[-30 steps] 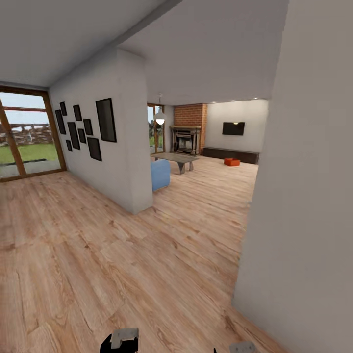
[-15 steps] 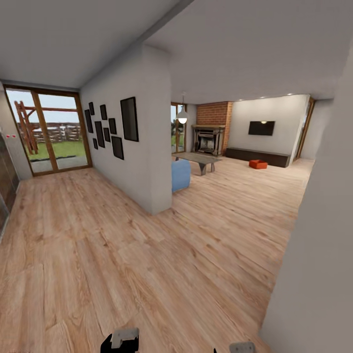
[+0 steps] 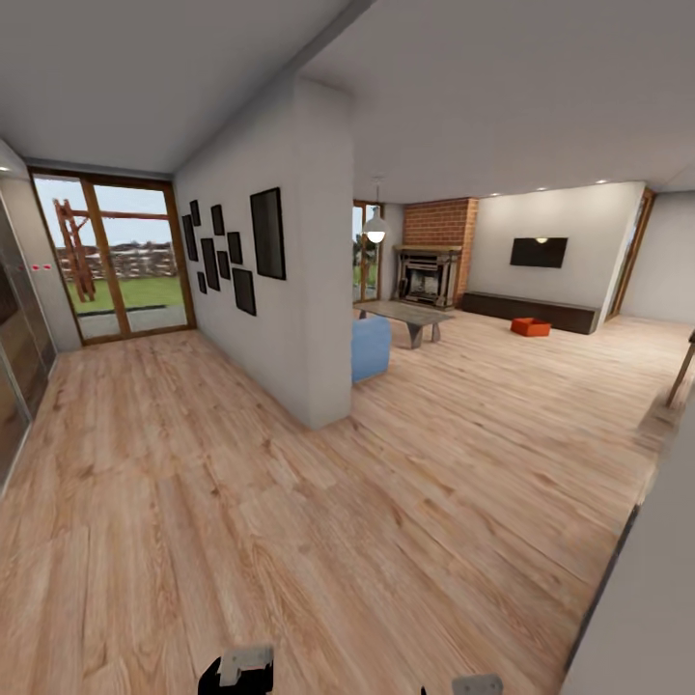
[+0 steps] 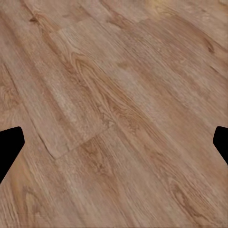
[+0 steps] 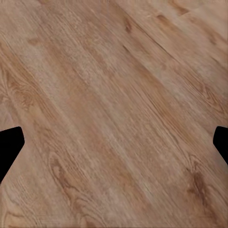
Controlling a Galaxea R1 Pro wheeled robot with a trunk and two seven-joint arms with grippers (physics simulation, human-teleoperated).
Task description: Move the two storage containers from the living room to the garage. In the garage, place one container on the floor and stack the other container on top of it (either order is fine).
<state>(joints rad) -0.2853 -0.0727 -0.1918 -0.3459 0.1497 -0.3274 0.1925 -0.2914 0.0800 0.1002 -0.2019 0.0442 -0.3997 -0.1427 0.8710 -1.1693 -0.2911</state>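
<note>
Far across the light wood floor of the living room [image 3: 502,386], an orange-red storage container [image 3: 530,327] sits in front of the long dark low cabinet [image 3: 531,312]. At this distance I cannot tell whether it is one box or two. The garage is out of view. My left gripper [image 4: 114,147] is open over bare wood planks, its black fingertips [image 4: 9,145] wide apart with nothing between them. My right gripper [image 5: 114,147] is open in the same way over the planks. Parts of both arms show at the head view's lower edge, left [image 3: 236,669] and right [image 3: 478,684].
A white partition wall [image 3: 309,319] hung with black frames stands ahead to the left. Behind it are a blue seat [image 3: 371,348] and a low table [image 3: 410,316]. A brick fireplace [image 3: 430,261], a wall TV [image 3: 539,252] and glass doors [image 3: 121,256] line the back. A grey wall corner [image 3: 647,608] is close on my right.
The head view has shifted: the near right wall has slid toward the picture's right edge and more of the living room now shows. Both grippers hold the same pose.
</note>
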